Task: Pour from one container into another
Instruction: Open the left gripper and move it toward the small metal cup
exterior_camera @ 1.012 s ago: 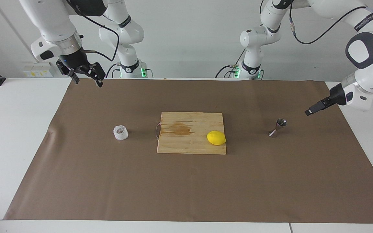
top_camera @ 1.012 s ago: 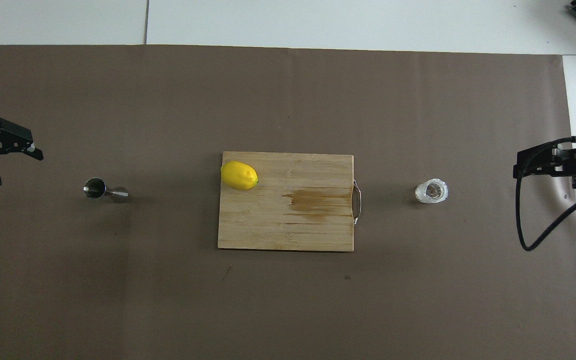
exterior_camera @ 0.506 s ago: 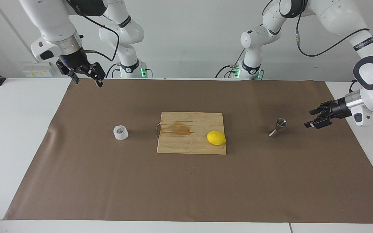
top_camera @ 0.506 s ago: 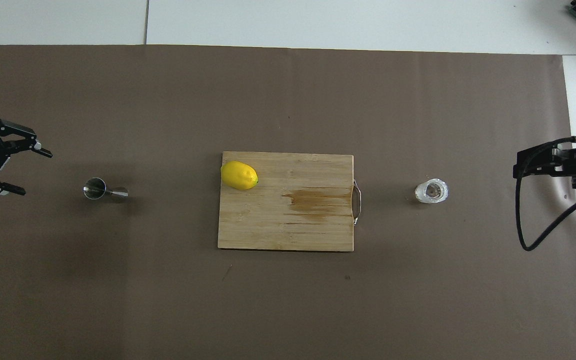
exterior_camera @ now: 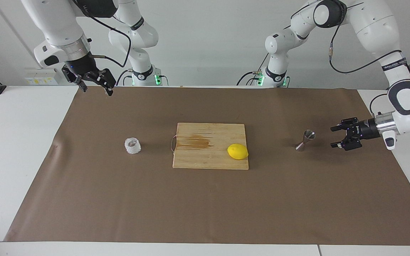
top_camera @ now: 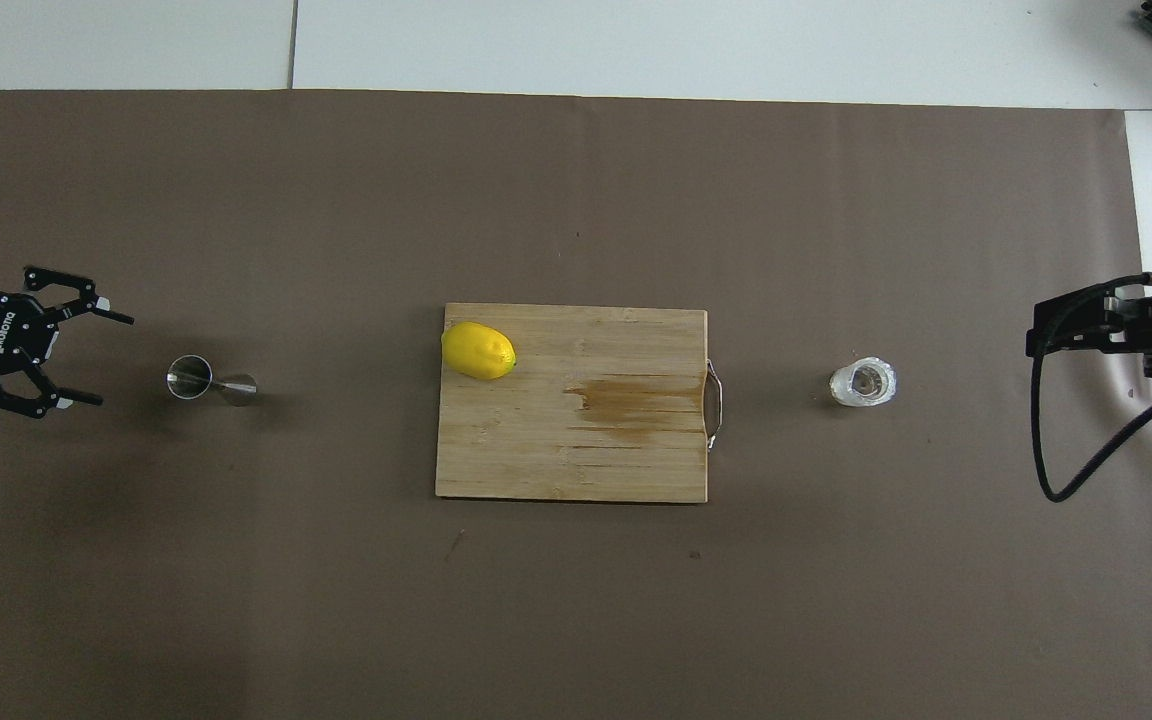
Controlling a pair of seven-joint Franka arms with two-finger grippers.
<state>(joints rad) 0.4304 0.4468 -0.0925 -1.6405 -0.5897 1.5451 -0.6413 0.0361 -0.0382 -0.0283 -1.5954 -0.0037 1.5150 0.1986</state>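
One white cup [exterior_camera: 132, 145], one jigger [exterior_camera: 305, 140] standing beside the left gripper [exterior_camera: 335, 136], spread wide, touching nothing; right gripper [exterior_camera: 95, 89] hanging open, empty.

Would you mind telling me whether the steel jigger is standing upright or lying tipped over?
Upright: the jigger stands on its lower cone on the brown mat, open mouth facing up, untouched.

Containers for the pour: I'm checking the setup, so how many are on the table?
2. The white crinkly cup stands toward the right arm's end; the steel jigger toward the left arm's end, the cutting board between them. None seems hidden.
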